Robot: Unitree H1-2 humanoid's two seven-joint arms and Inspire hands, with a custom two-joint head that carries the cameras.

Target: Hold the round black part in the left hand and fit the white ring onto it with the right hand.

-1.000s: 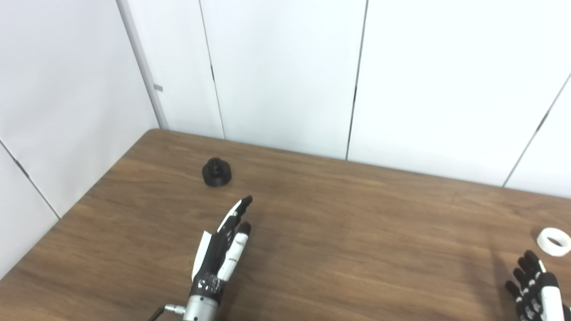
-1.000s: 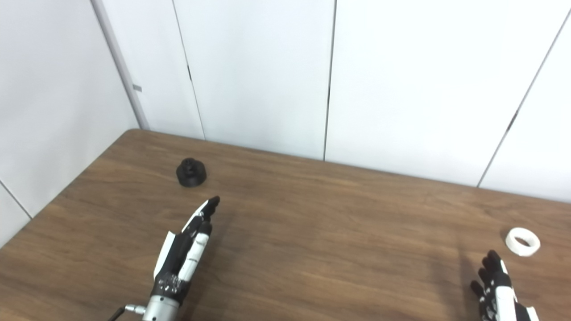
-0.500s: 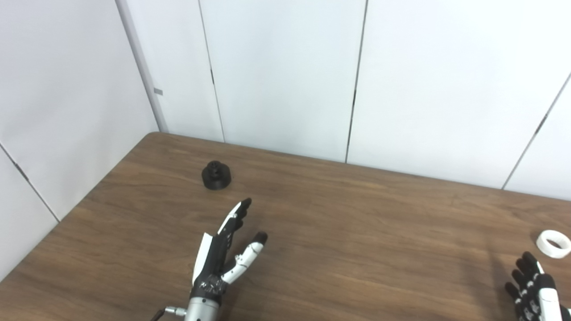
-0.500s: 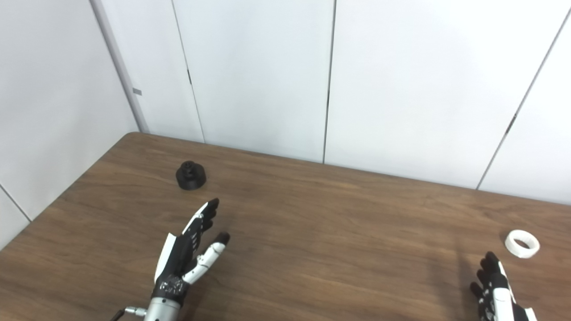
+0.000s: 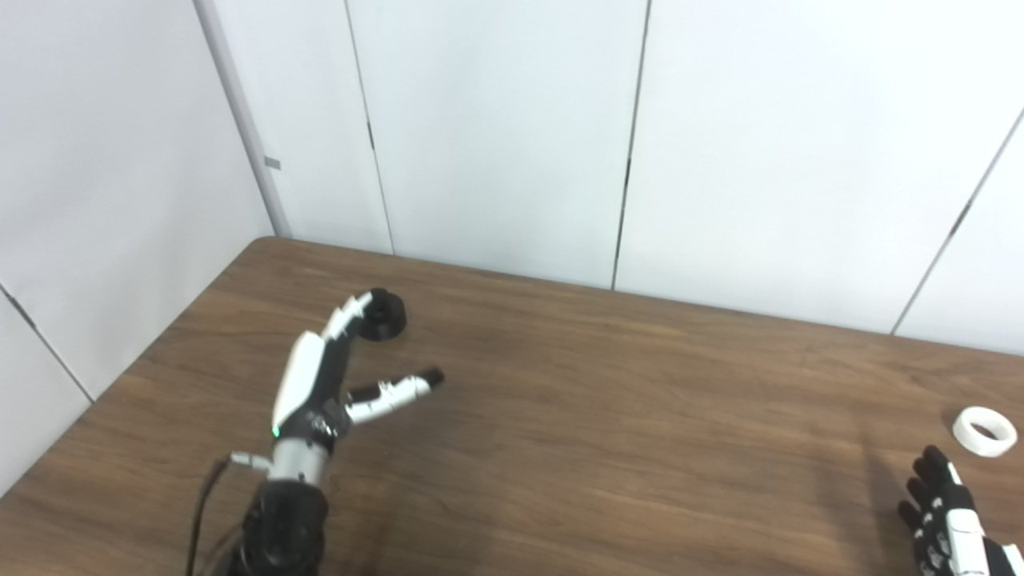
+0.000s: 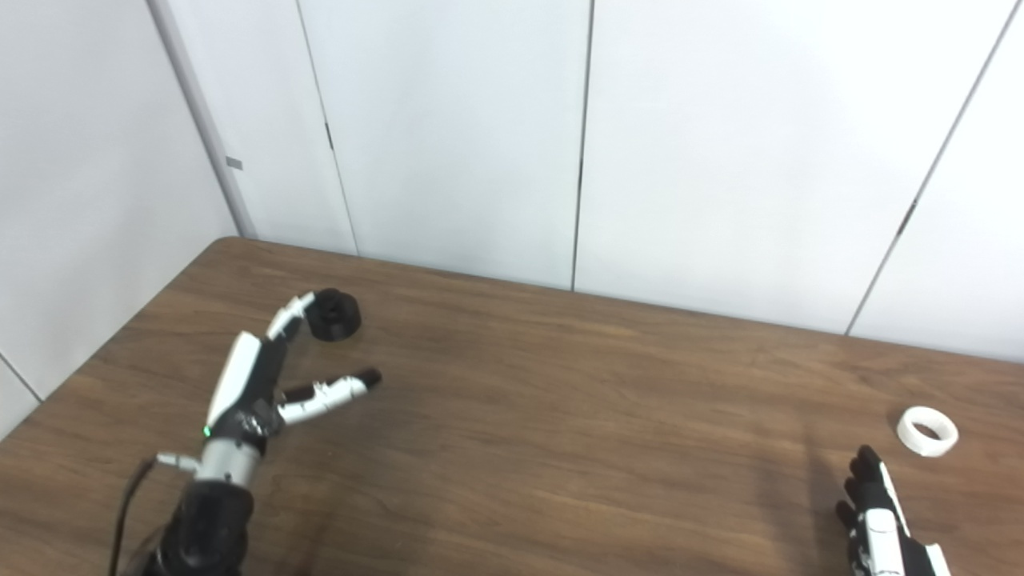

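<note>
Reaching left hand [image 5: 320,384], fingertips beside black part [image 5: 386,314]

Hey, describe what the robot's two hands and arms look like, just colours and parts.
The left hand has a white back, black fingers with white segments, a silver wrist with a small green light, a black forearm and a thin black cable. The right hand shows black fingers and a white back.
</note>
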